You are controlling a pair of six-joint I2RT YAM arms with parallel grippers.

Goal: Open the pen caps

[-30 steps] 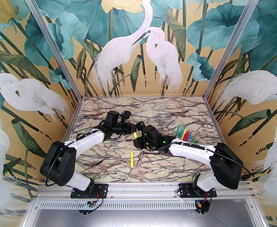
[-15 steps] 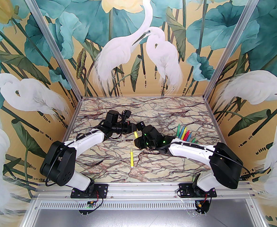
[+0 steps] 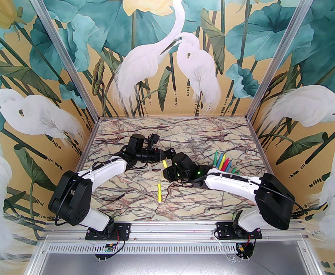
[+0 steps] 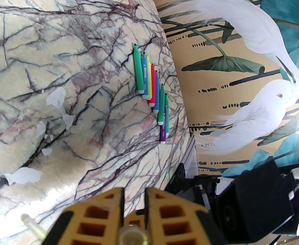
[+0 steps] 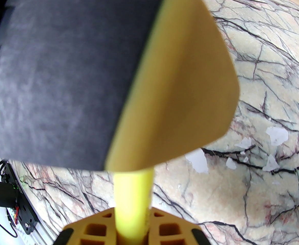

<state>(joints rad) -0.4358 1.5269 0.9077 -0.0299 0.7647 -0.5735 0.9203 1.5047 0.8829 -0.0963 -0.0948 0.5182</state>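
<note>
Since a second ago: right gripper point(image 3: 167, 171) has gone from part open to clamped on the yellow pen point(image 3: 165, 164). The pen now leans a little more and the right wrist sits slightly further right. Left gripper point(image 3: 162, 155) unchanged, closed at the pen's upper end.

Left wrist view: left gripper point(image 4: 135, 195) fingers nearly together. Between them a pale round pen cap point(image 4: 131, 236), seen end-on.

Right wrist view: right gripper point(image 5: 133, 213) tight around the yellow pen point(image 5: 133, 198). A finger of the left gripper hides the pen's upper end.

Around: second yellow pen point(image 3: 159, 192) flat on the bench point(image 3: 184, 130) nearer the bases, capped. Row of pens point(image 4: 152, 90) lies side by side well to the right, tips look bare. White patches point(image 4: 24, 175) scuff the bench top.
</note>
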